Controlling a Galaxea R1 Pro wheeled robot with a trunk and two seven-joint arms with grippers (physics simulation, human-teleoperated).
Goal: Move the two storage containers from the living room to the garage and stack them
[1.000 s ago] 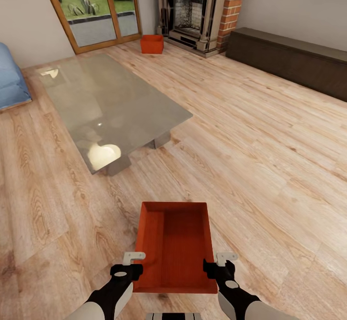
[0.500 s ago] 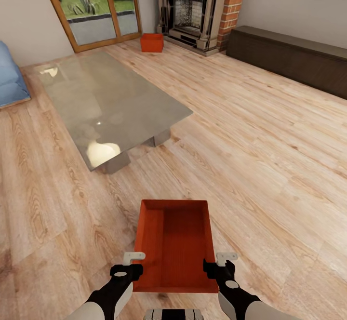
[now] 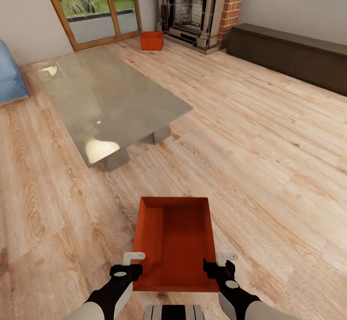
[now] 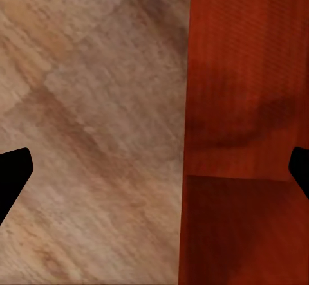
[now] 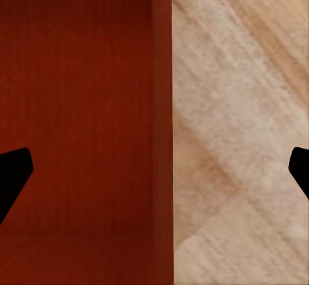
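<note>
- Left gripper (image 3: 133,264) straddling the left long wall of the near storage container (image 3: 174,243), fingers spread wide on either side of that wall in the left wrist view, not pinching it.
- Right gripper (image 3: 218,263) mirrored on the right long wall, jaws likewise wide apart across the rim; no squeeze visible from either wrist camera.
- Near storage container lying low just ahead of the robot's base, between both arms, over the light wood-plank floor (image 3: 270,156); cannot tell whether resting on the planks or lifted clear.
- Orange-red, lidless, rectangular, walls tapering slightly inward toward a flat bottom; empty inside; darker shading along the inner corners.
- Second storage container (image 3: 152,41) far off, on the planks between the glass doors (image 3: 91,9) and the brick fireplace (image 3: 193,9), beyond the glass-topped table (image 3: 106,100); well apart from the first.
- Judged barely begun: both bins in the living room, neither secured nor carried; grasp, two trips to the garage and the stacking all left.
</note>
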